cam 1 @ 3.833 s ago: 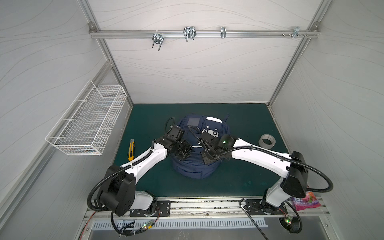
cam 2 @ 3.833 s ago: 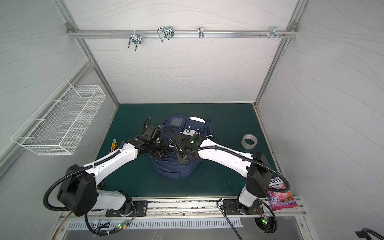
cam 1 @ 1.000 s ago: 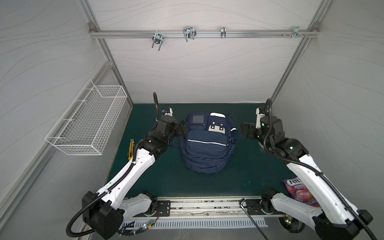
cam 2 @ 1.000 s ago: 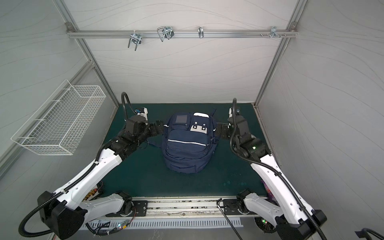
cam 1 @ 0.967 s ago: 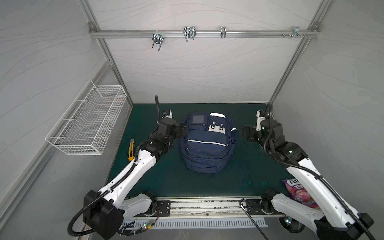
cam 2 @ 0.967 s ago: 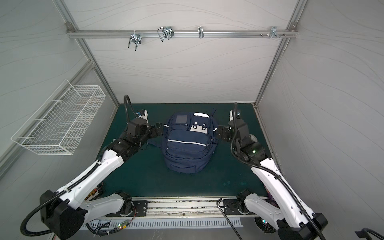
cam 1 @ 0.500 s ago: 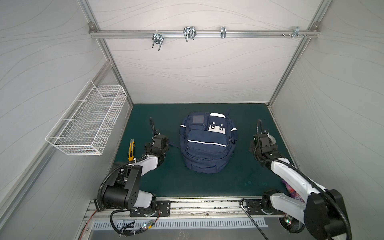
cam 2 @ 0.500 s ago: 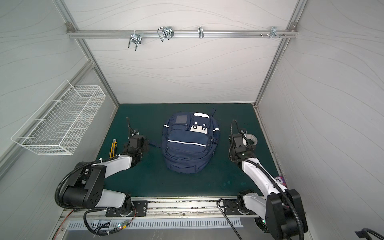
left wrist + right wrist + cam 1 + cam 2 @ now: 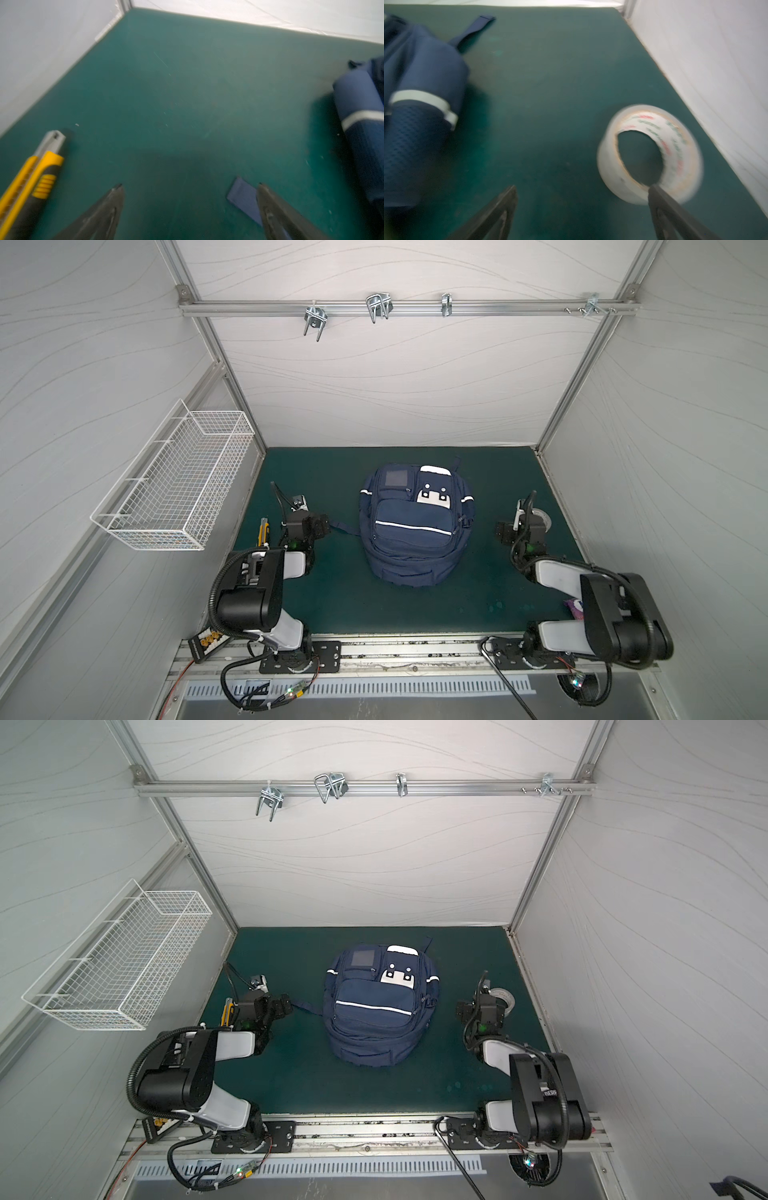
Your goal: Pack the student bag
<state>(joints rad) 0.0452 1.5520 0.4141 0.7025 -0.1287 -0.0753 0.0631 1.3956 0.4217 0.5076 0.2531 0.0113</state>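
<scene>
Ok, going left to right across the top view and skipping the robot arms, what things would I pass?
Wire basket → yellow utility knife → navy backpack → roll of clear tape → purple packet.

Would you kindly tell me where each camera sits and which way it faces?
Top views: high at the front, looking down at the student bag on the mat; left arm and right arm show whole, left gripper and right gripper flanking it.
Left wrist: low behind its open jaws, facing the far corner; box cutter, bag edge.
Right wrist: low behind its open jaws, facing the far corner; tape roll, bag edge.
Shared: all show the bag.
</scene>
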